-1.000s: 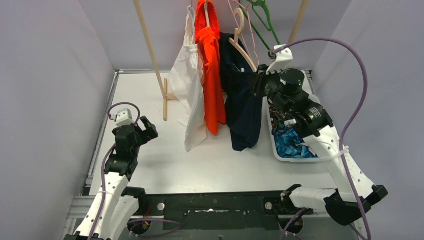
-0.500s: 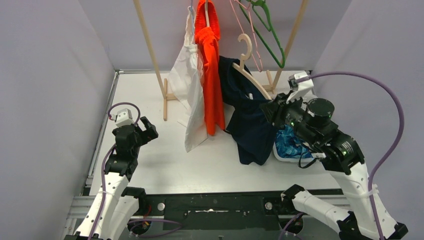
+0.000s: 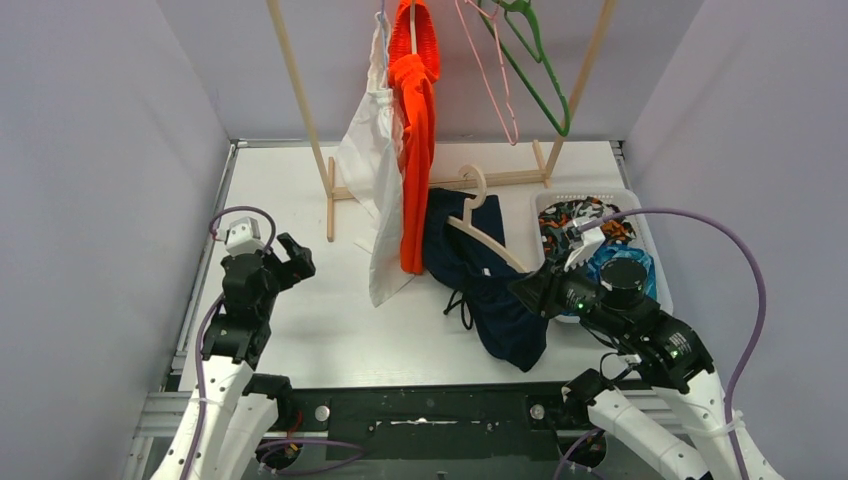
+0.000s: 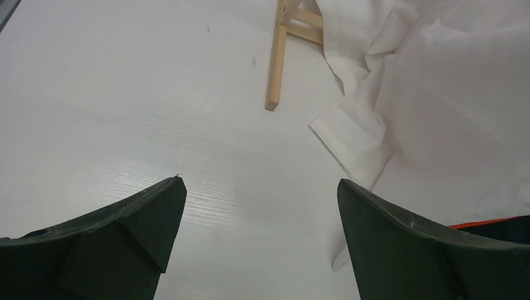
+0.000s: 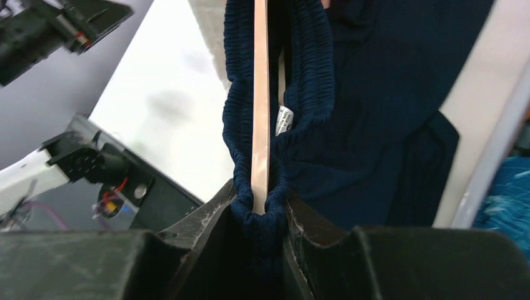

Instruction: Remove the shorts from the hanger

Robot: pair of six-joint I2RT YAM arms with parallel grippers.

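Right gripper (image 3: 530,290) is clamped down hard, and the wrist view shows on what: the gathered waistband of the dark navy shorts (image 5: 375,125), with the end of the wooden hanger (image 5: 260,94) pinched in the same bite. A small white label (image 5: 284,120) peeks from inside the waistband, its print too small to read. From above, the navy pair lies low over the table (image 3: 300,330), draped on that hanger, the hook pointing back toward the rack (image 3: 300,90). On the rack hang the white shorts (image 3: 375,170) and the bright orange shorts (image 3: 415,130), side by side and touching, with a pink hanger (image 3: 490,80) and a green hanger (image 3: 535,60) bare beside them. In the white bin (image 3: 650,250) on the right sit the camouflage shorts (image 3: 580,215) and the blue patterned shorts (image 3: 645,270). Left gripper (image 3: 283,262) hovers over the table with jaws spread wide, holding nothing, the white pair's hem just ahead of it.
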